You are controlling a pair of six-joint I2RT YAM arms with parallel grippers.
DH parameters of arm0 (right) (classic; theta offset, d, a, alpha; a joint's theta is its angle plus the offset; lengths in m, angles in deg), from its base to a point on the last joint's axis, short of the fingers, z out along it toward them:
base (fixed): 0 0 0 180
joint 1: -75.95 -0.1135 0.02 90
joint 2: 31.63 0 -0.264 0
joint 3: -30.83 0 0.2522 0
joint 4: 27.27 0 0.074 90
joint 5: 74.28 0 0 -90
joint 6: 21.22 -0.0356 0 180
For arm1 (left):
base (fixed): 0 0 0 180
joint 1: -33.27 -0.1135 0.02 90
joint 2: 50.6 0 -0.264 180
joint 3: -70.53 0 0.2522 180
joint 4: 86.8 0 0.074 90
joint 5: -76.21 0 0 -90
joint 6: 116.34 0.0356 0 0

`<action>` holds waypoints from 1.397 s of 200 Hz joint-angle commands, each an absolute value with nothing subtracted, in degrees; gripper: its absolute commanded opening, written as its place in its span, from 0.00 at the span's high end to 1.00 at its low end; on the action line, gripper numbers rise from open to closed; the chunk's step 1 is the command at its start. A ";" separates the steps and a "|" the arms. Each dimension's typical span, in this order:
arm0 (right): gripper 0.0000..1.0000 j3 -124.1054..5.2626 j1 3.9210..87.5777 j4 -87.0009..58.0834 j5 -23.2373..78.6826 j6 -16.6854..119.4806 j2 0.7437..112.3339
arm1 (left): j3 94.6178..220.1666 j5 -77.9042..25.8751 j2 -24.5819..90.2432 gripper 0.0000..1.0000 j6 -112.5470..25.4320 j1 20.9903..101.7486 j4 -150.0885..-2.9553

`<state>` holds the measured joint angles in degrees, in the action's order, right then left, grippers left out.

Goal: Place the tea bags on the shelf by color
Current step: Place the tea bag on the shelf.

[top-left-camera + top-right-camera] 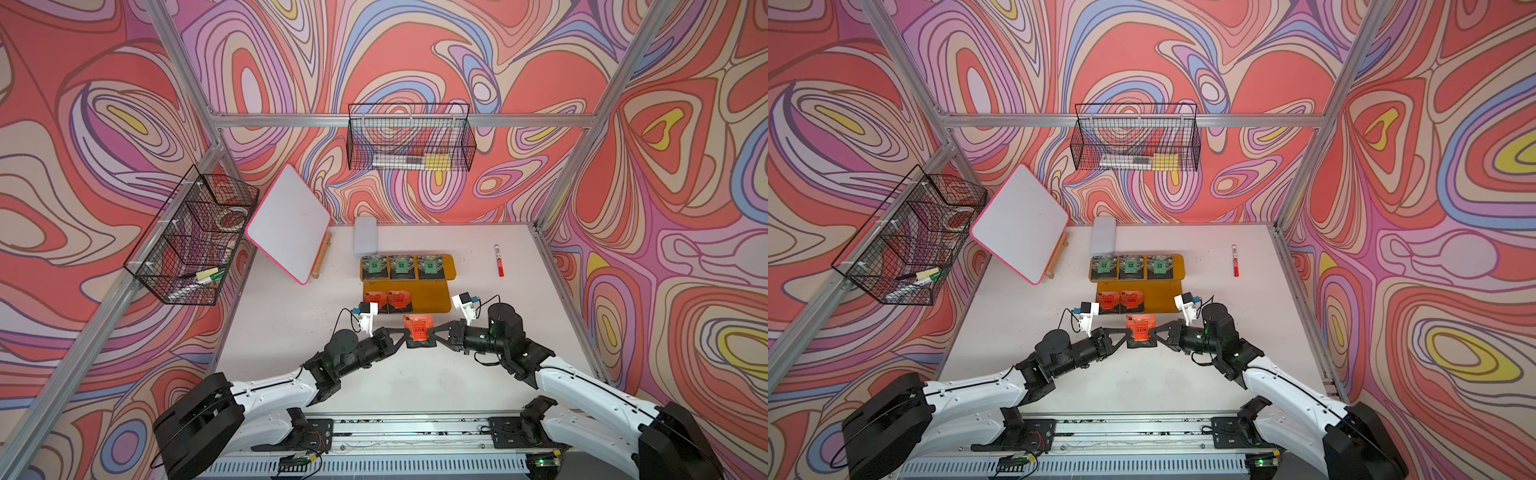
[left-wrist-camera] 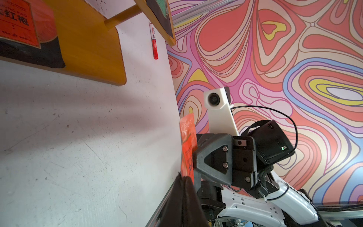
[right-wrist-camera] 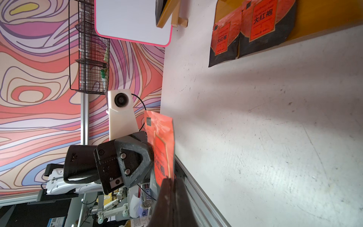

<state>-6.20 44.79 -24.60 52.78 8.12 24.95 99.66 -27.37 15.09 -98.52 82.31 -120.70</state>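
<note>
An orange-red tea bag [image 1: 419, 328] [image 1: 1140, 328] hangs well above the table in front of the shelf, pinched from both sides. My left gripper [image 1: 404, 332] [image 2: 185, 177] is shut on its left edge. The right gripper [image 1: 434, 330] [image 3: 170, 178] is shut on its right edge. In both wrist views the tea bag [image 2: 187, 141] [image 3: 163, 137] stands edge-on at the fingertips. The mustard shelf's upper board [image 1: 451, 266] carries three green tea bags [image 1: 401, 266]. Its lower board [image 1: 432, 299] holds two orange-red tea bags [image 1: 376, 300] at its left, with its right part bare.
A red marker [image 1: 497, 262] lies on the table right of the shelf. A pink-edged whiteboard [image 1: 289, 224] leans at the back left, beside a white box [image 1: 365, 235]. Black wire baskets hang on the left wall [image 1: 195, 237] and the back wall [image 1: 409, 141].
</note>
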 commanded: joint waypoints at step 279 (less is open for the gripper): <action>1.00 -18.34 67.87 -25.88 58.84 30.37 56.71 | 111.31 -10.89 0.33 0.01 -81.71 80.82 -69.24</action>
<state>-16.49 66.13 -23.22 55.38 28.07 54.13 109.59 -12.16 0.01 -83.07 81.17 -70.38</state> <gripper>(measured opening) 0.043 0.992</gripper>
